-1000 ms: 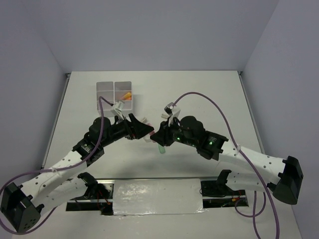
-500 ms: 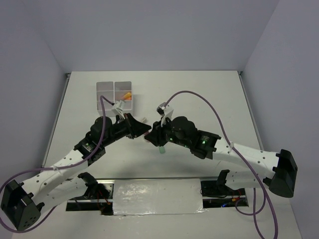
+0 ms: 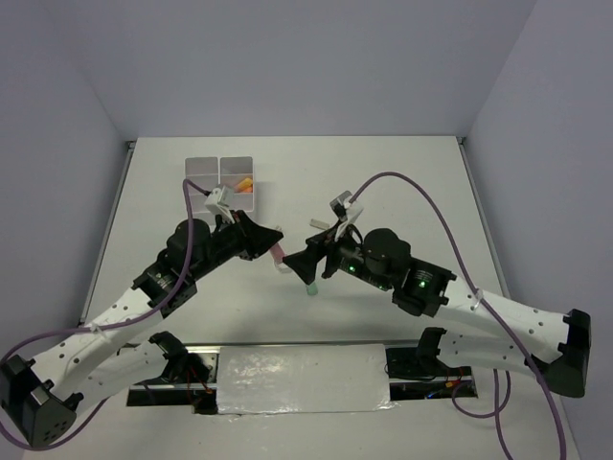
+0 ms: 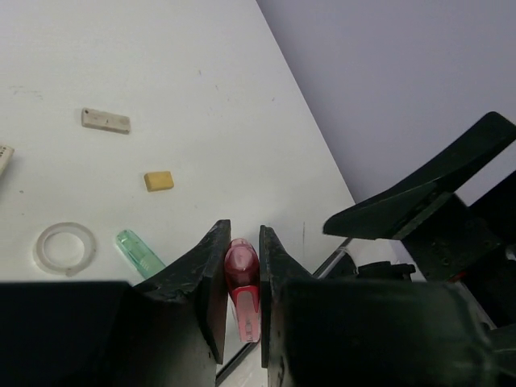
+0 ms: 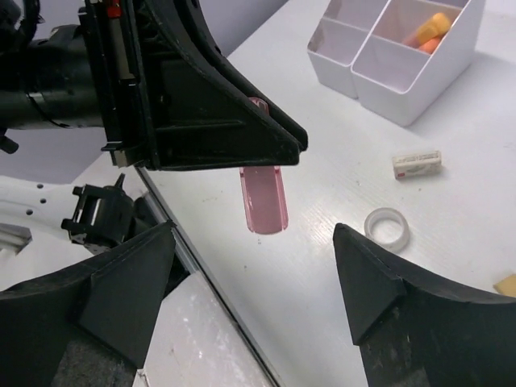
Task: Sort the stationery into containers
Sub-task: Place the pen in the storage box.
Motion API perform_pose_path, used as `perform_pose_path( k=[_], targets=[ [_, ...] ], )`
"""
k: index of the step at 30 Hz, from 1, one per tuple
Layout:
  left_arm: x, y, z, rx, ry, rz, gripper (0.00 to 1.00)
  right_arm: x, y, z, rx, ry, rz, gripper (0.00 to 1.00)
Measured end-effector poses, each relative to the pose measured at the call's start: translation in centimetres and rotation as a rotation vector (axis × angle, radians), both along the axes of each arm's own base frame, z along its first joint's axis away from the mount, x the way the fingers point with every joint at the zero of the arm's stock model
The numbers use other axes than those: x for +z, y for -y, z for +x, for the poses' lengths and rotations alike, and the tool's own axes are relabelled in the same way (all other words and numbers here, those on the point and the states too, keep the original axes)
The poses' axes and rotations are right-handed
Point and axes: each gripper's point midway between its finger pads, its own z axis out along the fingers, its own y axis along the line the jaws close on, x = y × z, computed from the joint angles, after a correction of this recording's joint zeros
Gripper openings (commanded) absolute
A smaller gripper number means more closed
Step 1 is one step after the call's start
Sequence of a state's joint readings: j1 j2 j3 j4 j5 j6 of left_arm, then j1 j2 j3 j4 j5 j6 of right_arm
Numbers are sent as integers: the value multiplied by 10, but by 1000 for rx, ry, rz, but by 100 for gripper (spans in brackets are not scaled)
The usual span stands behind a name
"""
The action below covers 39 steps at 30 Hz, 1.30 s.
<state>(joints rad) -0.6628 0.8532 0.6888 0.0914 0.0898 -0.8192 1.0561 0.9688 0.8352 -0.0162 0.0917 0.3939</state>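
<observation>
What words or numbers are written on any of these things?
None can be read.
Small white block near the white organiser box: faint reddish marks, too blurred to read.
Pink marker held in the left gripper: no lettering shows.

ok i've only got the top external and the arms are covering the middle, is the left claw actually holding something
observer: yes. In the left wrist view the left claw is shut on a pink marker, which is pinched between both fingers.
operator: and the right claw, open or shut
observer: open. The right wrist view shows the right claw spread wide and holding nothing. The pink marker sits in the gap, clear of both fingers.
operator: anything loose under the arms i can't see
observer: a clear tape ring lies flat near a white block without touching it. Both are outside the organiser.
</observation>
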Motion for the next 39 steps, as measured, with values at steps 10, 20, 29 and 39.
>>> perform_pose_path(
  k=[10,20,29,39],
  targets=[
    [7,-19,4,73,35,95,0,13,54,-4,-113,65,10,97],
    [26,-51,8,199,93,173,0,11,90,-2,-199,92,-30,99],
    [25,-77,10,302,96,244,0,-6,94,-4,-200,76,-87,99],
    [28,-97,10,378,110,279,0,-13,98,-3,-205,71,-115,100]
  ],
)
